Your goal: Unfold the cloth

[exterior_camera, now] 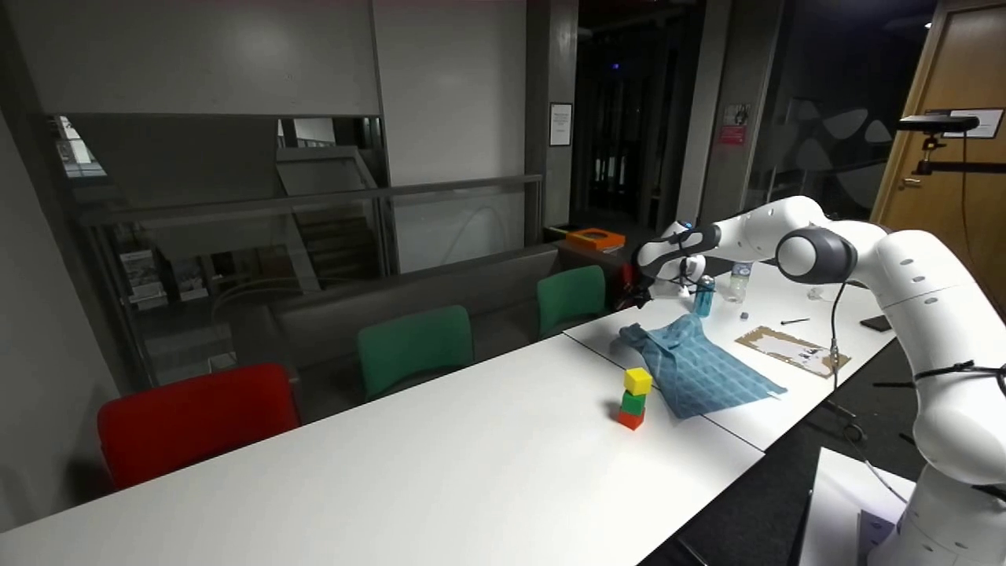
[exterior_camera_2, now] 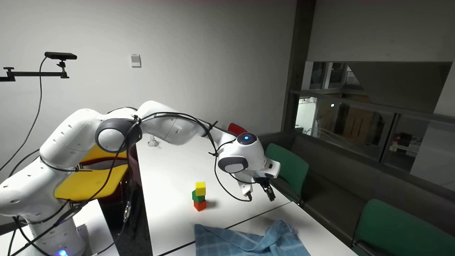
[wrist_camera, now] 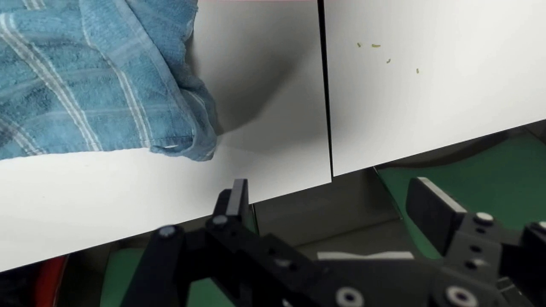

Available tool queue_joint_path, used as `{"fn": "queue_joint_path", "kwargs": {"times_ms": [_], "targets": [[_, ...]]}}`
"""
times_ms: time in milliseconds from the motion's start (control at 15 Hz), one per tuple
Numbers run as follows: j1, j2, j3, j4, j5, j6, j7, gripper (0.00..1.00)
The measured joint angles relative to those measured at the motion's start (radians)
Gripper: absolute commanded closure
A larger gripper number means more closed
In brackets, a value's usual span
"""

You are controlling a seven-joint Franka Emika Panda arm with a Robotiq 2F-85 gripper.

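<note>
In the wrist view I find the gripper (wrist_camera: 329, 194), jaws wide apart, clear of the blue cloth (wrist_camera: 98, 81), one side of it folded over. In an exterior view I note the cloth rumpled across a seam (exterior_camera: 593, 351) of the white table (exterior_camera: 440, 448), just beside three stacked blocks (exterior_camera: 633, 402). In an exterior view I record the arm (exterior_camera_2: 174, 126) extended, the gripper off the cloth.

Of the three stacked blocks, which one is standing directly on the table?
The red block, at the bottom; the green block sits on it, and the yellow block is on top.
</note>
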State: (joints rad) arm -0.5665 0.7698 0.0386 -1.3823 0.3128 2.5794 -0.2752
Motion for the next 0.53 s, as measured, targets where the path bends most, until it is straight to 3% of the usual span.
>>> {"fn": "queue_joint_path", "kwargs": {"times_ms": [533], "targets": [[0.018,0.182,-0.075,0.176,-0.002,-0.031,0.09,0.0]]}}
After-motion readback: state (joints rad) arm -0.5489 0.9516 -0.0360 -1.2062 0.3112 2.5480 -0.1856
